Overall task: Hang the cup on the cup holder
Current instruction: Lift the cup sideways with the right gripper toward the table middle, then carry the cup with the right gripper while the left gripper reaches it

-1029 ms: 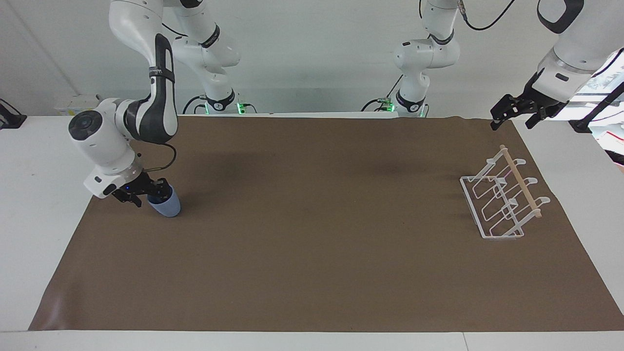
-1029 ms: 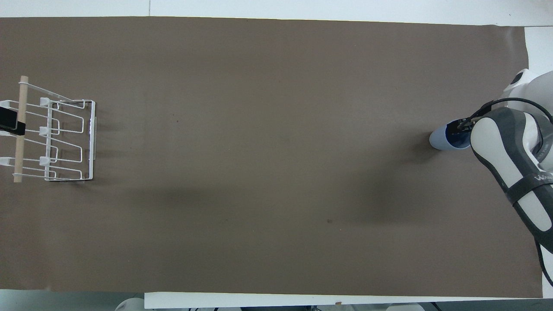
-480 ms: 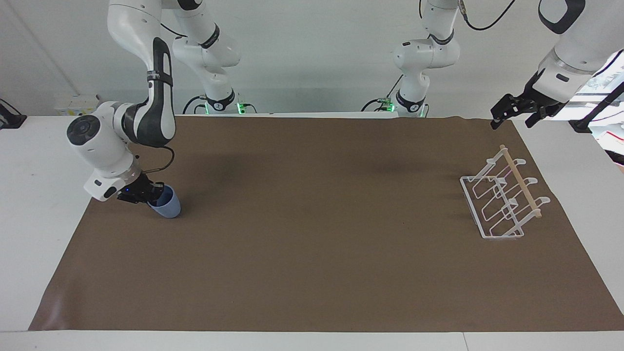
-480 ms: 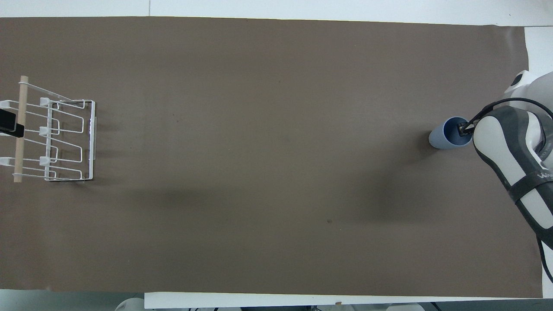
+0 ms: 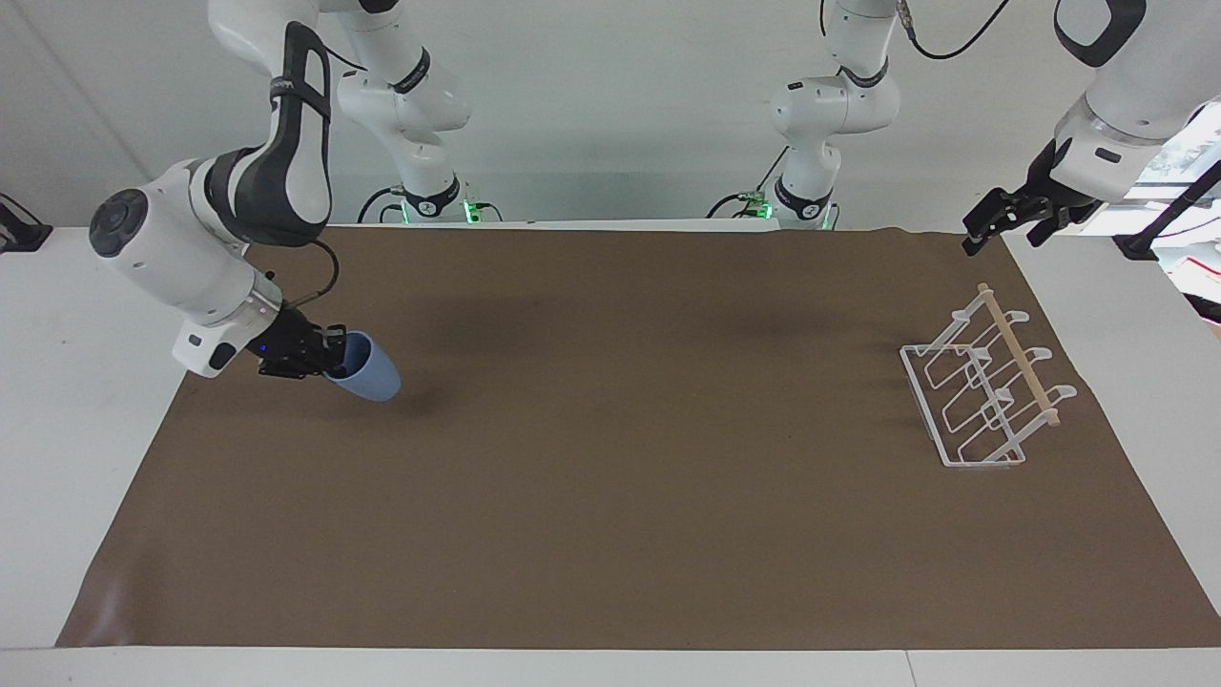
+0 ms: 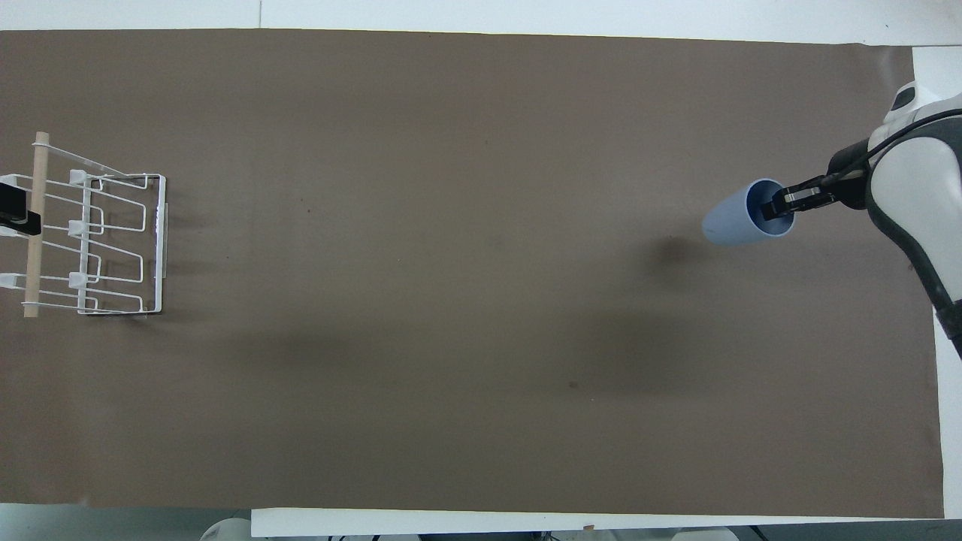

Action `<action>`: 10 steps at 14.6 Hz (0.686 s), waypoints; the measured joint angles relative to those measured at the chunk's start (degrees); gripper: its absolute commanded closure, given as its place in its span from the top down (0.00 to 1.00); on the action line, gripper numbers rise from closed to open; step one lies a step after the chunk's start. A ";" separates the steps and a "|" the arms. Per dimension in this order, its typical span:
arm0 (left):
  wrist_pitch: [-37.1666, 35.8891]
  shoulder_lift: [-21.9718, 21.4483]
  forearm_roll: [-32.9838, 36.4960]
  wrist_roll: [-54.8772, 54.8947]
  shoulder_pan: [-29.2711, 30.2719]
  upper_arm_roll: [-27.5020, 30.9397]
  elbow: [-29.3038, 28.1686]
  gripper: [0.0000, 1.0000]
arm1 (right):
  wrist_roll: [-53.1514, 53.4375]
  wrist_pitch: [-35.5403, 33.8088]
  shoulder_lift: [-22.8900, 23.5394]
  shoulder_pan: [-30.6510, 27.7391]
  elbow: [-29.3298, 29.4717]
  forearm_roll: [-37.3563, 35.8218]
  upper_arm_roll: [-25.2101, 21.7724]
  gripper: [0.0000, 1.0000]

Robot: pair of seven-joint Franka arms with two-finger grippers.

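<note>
Cup (image 5: 367,374): rim pinched by right gripper (image 5: 329,350), tilted, airborne. Carry level toward holder (image 5: 983,391); left gripper (image 5: 1003,221) spread, waiting.

cup (image 5: 370,374): light-blue plastic by its look, matt, smooth.
cup holder (image 5: 983,391): thin white-coated wire, smooth; a pale bare wooden rod (image 5: 1019,354) across its top.
table cover (image 5: 610,534): brown, matt sheet, cloth or paper cannot be told, faintly rumpled at one corner.
table (image 5: 57,401): white, smooth.
arm shells: glossy white and black plastic.
</note>
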 measured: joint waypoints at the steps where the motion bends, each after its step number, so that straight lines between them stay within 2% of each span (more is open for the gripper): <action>1: 0.04 0.00 -0.02 -4.21 -0.92 -0.15 0.00 1.00 | 0.00 -0.27 0.03 1.44 -0.03 4.81 0.20 0.00; 5: 0.09 -0.04 -1.34 -28.65 -5.89 -0.84 0.00 1.00 | 6.39 0.55 0.18 10.10 -1.54 22.10 0.43 0.00; 10: 0.23 -0.11 -13.63 -58.56 -8.18 -1.07 0.03 1.00 | 10.52 13.06 -1.60 23.83 -9.31 51.71 0.67 0.00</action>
